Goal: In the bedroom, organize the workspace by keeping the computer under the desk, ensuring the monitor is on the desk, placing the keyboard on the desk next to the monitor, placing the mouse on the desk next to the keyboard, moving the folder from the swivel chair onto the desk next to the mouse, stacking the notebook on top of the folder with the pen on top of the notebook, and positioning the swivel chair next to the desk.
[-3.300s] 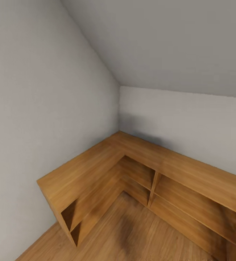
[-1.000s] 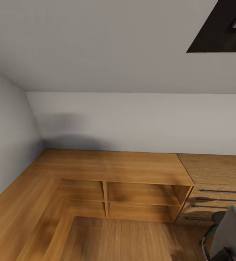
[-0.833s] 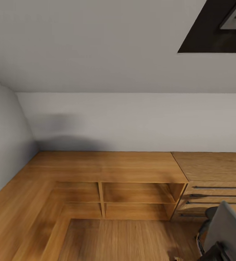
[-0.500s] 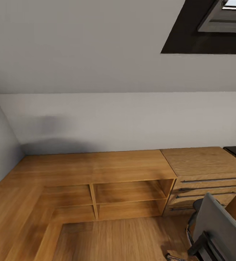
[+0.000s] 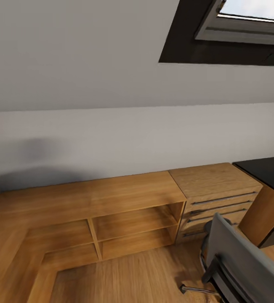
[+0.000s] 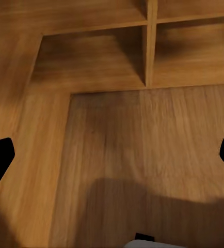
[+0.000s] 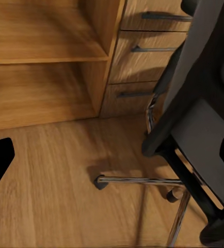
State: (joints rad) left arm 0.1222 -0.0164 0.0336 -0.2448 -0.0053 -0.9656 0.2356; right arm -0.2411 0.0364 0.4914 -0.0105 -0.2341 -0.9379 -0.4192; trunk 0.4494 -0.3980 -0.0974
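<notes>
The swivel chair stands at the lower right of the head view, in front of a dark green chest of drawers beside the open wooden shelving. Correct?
Not quite: the chest of drawers is light wood, not dark green, as the head view shows. The rest holds: the swivel chair stands at lower right in front of it, beside the open wooden shelving.

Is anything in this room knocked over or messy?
Nothing stands out. The swivel chair stands upright by the wooden chest of drawers, and the low wooden shelves look tidy.
</notes>
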